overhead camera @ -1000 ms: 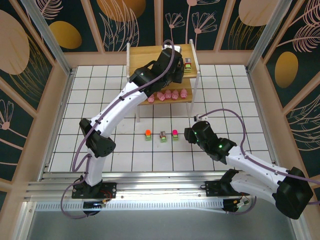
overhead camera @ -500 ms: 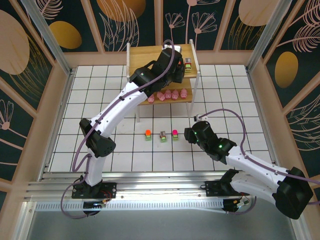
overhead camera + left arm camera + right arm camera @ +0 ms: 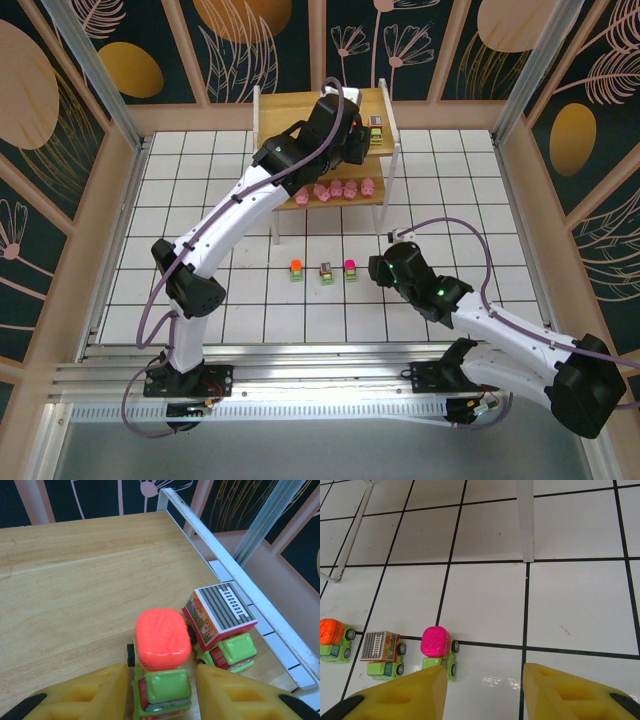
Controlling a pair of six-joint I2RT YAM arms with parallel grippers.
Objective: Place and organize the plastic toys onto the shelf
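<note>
Pointing cab toward cam, orange-top truck [image 3: 161, 645] lengthwise btwn L pincer [image 3: 161, 675] fingers [image 3: 95, 692].

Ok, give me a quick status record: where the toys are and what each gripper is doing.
top tier: orange-topped truck and striped-top truck, side by side near the right rail of the shelf
lower tier: row of pink pigs
floor: orange floor truck, striped floor truck, magenta floor truck, in one line
left gripper: open, straddling the orange-topped truck
right gripper: open, empty, beside the magenta floor truck
</note>
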